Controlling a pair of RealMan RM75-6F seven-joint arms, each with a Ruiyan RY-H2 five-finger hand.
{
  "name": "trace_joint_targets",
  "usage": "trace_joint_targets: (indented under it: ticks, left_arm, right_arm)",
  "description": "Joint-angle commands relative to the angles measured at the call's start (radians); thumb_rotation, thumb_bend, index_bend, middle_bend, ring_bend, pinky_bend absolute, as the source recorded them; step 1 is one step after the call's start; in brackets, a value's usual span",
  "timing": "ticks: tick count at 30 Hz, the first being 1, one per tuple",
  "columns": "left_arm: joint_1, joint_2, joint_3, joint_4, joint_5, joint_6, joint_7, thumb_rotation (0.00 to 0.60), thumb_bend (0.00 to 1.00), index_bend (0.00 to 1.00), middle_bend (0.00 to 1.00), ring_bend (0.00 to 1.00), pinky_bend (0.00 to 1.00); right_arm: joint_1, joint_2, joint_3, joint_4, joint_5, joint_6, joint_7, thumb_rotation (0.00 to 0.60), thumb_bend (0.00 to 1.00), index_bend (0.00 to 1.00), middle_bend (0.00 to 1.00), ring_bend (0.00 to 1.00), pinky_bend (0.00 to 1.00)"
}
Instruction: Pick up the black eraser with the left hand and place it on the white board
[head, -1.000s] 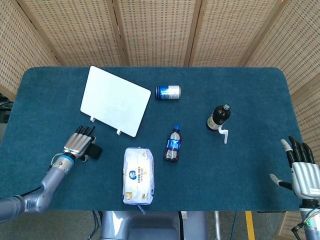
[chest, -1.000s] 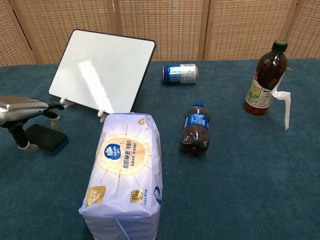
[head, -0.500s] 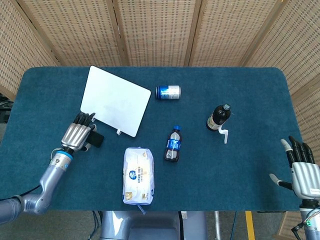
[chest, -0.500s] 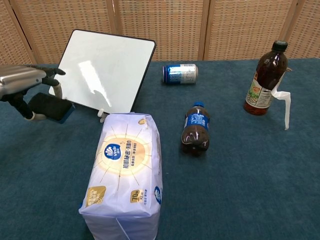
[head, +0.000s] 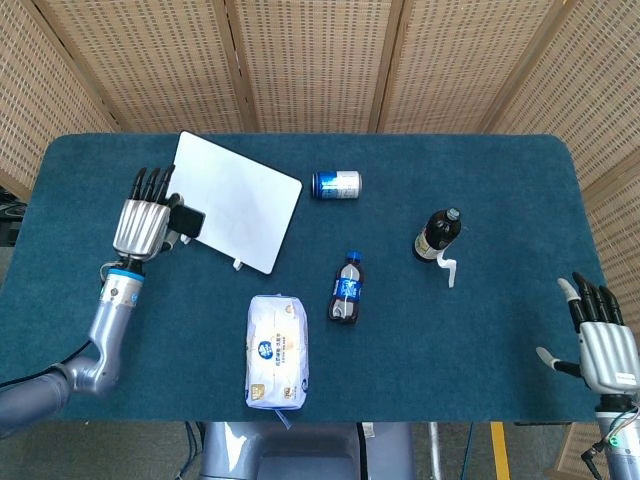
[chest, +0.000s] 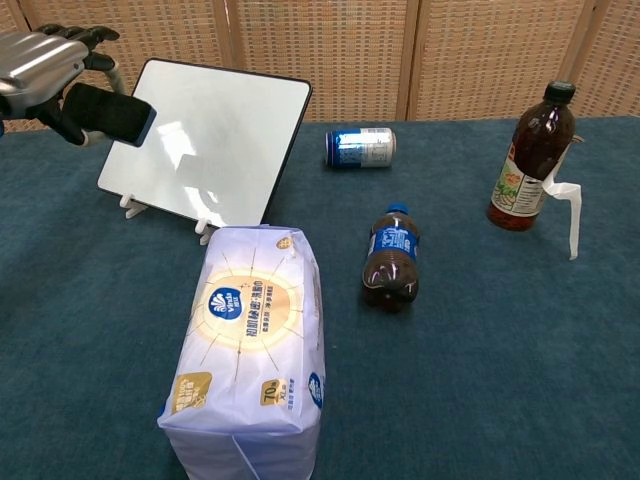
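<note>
Teal cloth covers the table (head: 500, 180), and over it your left arm has swung up toward the upper left of the frame within the last second, carrying the load from down near the table's lower left edge to the white board (head: 240, 205). That board stands tilted on its little feet at upper left, unmoved. Your left hand (head: 143, 222) holds the black eraser (head: 187, 222) pinched at its side, well clear of the cloth; in the chest view the eraser (chest: 108, 113) now overlaps the board's (chest: 215, 150) left edge, though whether it touches the surface I cannot tell. So the pick is done and you are at the placing step: judge the contact before you let go, since a tilted board may let it slide. Your right hand (head: 598, 335) sits idle at lower right, fingers spread, holding nothing.
</note>
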Motion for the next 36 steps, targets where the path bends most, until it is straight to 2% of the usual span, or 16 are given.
trace_joint_targets:
  ticks: [1, 5, 11, 17, 36]
  left_arm:
    - [-0.05, -0.086, -0.032, 0.131, 0.042, 0.017, -0.011, 0.6, 0.34, 0.51, 0.0, 0.0, 0.0]
    - [-0.089, -0.145, -0.028, 0.247, 0.076, -0.006, -0.024, 0.6, 0.34, 0.51, 0.0, 0.0, 0.0]
    - [-0.157, -0.261, -0.064, 0.404, 0.064, -0.073, -0.062, 0.6, 0.33, 0.54, 0.0, 0.0, 0.0]
    - [-0.2, -0.322, -0.071, 0.513, 0.083, -0.095, -0.085, 0.6, 0.32, 0.54, 0.0, 0.0, 0.0]
    - [-0.253, -0.4, -0.081, 0.675, 0.096, -0.171, -0.15, 0.6, 0.29, 0.54, 0.0, 0.0, 0.0]
  right_arm:
    - [0.002, -0.001, 0.0, 0.003, 0.002, -0.006, 0.003, 0.6, 0.0, 0.0, 0.0, 0.0, 0.0]
    - [0.006, 0.0, -0.002, 0.007, 0.004, -0.016, 0.009, 0.6, 0.0, 0.0, 0.0, 0.0, 0.0]
    - [0.01, -0.005, 0.004, 0.021, 0.013, -0.024, 0.028, 0.6, 0.0, 0.0, 0.0, 0.0, 0.0]
    - [0.015, -0.007, 0.006, 0.032, 0.021, -0.035, 0.041, 0.6, 0.0, 0.0, 0.0, 0.0, 0.0]
    - [0.022, -0.02, 0.008, 0.048, 0.016, -0.034, 0.055, 0.6, 0.0, 0.0, 0.0, 0.0, 0.0]
